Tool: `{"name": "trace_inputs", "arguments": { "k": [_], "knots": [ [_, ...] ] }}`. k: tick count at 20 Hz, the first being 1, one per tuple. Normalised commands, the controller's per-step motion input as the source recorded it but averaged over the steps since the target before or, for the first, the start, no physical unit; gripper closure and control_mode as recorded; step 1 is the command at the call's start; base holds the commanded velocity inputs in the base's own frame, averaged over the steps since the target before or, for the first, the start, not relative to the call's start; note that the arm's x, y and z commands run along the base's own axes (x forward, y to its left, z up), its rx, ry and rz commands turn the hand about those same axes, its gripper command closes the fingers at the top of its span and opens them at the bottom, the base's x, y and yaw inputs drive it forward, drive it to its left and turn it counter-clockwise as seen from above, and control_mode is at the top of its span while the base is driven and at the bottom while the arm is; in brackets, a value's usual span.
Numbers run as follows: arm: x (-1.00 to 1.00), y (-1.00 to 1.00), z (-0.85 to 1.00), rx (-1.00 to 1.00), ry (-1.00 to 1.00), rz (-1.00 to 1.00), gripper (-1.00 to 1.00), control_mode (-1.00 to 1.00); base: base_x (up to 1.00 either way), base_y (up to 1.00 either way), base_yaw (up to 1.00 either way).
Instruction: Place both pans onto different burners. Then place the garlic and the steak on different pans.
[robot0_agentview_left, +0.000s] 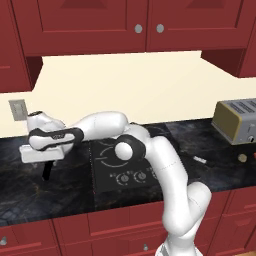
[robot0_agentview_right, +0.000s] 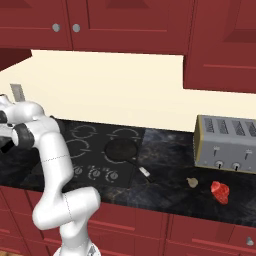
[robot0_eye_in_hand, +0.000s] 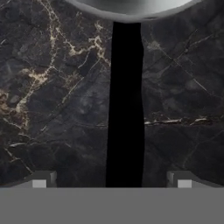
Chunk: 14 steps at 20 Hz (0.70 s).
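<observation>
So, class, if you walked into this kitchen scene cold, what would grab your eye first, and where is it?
First the white arm, bent far to the cooktop's left, with its open gripper poised over the black handle of the silver pan on the dark marble counter. Next the black pan sitting on a front burner of the cooktop. Then the bright red steak and small tan garlic on the counter in front of the toaster.
</observation>
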Motion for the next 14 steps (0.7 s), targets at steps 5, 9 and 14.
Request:
{"name": "trace_inputs", "arguments": {
  "k": [5,9,14],
  "knots": [
    [0.00,0.00,-0.26,0.01,0.00,0.00,-1.00,-1.00,0.00,0.00,0.00],
    [0.00,0.00,-0.24,0.00,0.00,0.00,-1.00,-1.00,0.00,0.00,0.00],
    [0.02,0.00,-0.09,0.00,0.00,0.00,1.00,-1.00,0.00,0.00,0.00]
  ]
}}
